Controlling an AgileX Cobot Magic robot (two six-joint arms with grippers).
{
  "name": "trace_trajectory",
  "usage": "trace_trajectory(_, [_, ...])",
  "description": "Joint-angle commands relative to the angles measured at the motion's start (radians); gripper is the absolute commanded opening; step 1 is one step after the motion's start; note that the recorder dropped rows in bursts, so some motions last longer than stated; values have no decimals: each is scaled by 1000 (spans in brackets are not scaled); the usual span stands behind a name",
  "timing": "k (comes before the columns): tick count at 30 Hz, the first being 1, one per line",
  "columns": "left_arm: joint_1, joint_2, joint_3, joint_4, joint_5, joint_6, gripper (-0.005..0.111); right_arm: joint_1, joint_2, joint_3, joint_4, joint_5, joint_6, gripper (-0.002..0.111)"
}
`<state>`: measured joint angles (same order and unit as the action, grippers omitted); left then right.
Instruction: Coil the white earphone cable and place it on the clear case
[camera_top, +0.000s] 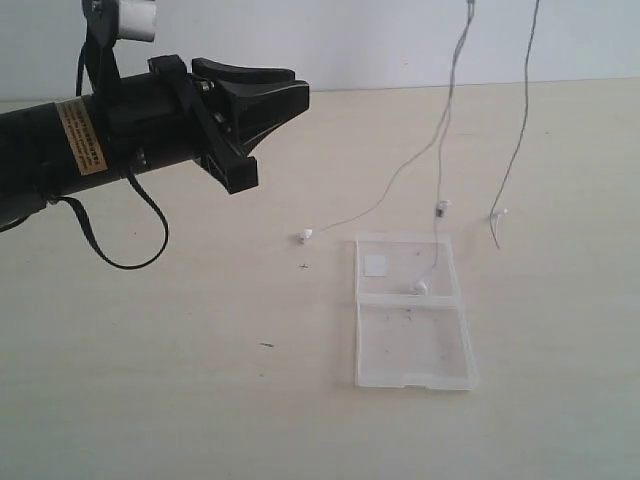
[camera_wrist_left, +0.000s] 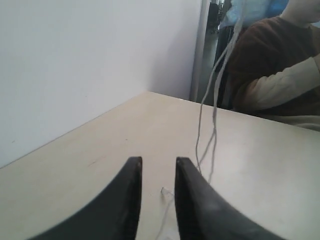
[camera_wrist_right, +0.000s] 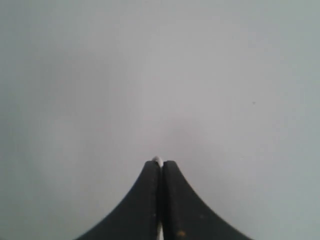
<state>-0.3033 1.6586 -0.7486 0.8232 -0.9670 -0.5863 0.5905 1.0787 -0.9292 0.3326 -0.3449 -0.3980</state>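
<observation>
The thin white earphone cable (camera_top: 441, 208) hangs in strands from above. 1 small end rests on the flat clear plastic case (camera_top: 372, 350), which lies open in 2 halves, and others touch the pale table (camera_top: 150, 400) beside it. The black right gripper (camera_wrist_right: 161, 162) is clenched on a white sliver of cable. The black left gripper (camera_wrist_left: 158, 161) hovers well apart from the case, jaws parted and empty.

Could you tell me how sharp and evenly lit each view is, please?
Exterior view: soft, even light, faint shadows, clear case barely stands out, white earphone cable thin; left wrist view: left gripper soft-edged; right wrist view: right gripper against blank grey.
</observation>
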Motion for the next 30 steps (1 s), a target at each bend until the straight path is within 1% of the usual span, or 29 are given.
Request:
trace_trajectory(1, [3, -7, 6, 2, -25, -24, 25, 3, 56, 6, -134, -98, 178, 0])
trace_trajectory(3, [3, -7, 6, 2, -28, -24, 25, 3, 75, 6, -177, -124, 249, 0])
trace_trajectory(5, [1, -5, 4, -5, -34, -20, 29, 3, 93, 6, -218, -132, 292, 0])
trace_trajectory(8, [-6, -5, 4, -29, -36, -13, 41, 3, 122, 6, -234, -154, 296, 0])
trace_trajectory(11, [-19, -3, 4, -64, -36, 68, 57, 3, 138, 2, -239, -169, 296, 0])
trace_trajectory(14, [-46, 22, -19, -86, -38, 170, 68, 3, 144, 2, -239, -176, 296, 0])
trace_trajectory(16, [-67, 59, -49, -67, -38, 189, 72, 3, 144, 2, -240, -175, 296, 0])
trace_trajectory(18, [-87, 98, -81, -56, -38, 189, 74, 3, 144, 2, -245, -175, 296, 0])
trace_trajectory(22, [-125, 187, -148, -167, -38, 182, 75, 3, 144, 2, -245, -175, 296, 0])
trace_trajectory(25, [-148, 241, -194, -214, -38, 182, 75, 3, 144, 2, -245, -175, 296, 0])
trace_trajectory(30, [-193, 298, -244, -214, -38, 162, 75, 3, 144, 2, -245, -173, 290, 0])
